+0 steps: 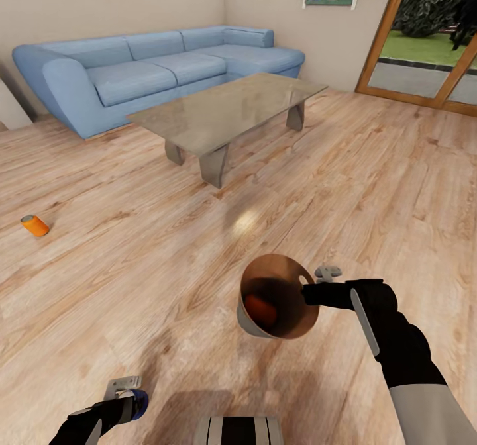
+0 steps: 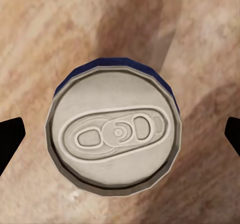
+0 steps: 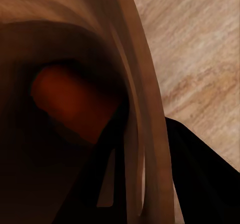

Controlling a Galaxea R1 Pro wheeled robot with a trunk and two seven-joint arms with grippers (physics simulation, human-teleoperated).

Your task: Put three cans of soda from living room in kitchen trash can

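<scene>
One orange can lies inside the small copper-lined bin clamped by the right gripper; the left gripper, jaws apart, straddles the dark blue silver-topped can; another orange can waits well left of the bin.

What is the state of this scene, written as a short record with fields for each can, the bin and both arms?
Room: living room, wooden floor
Blue soda can with silver top: between the left gripper jaws, which stand apart in the left wrist view
Small tapered grey-white bin with copper-brown inside: tilted, rim held by the right gripper
Orange can: inside the bin
Second orange soda can: standing on the floor, far left
</scene>
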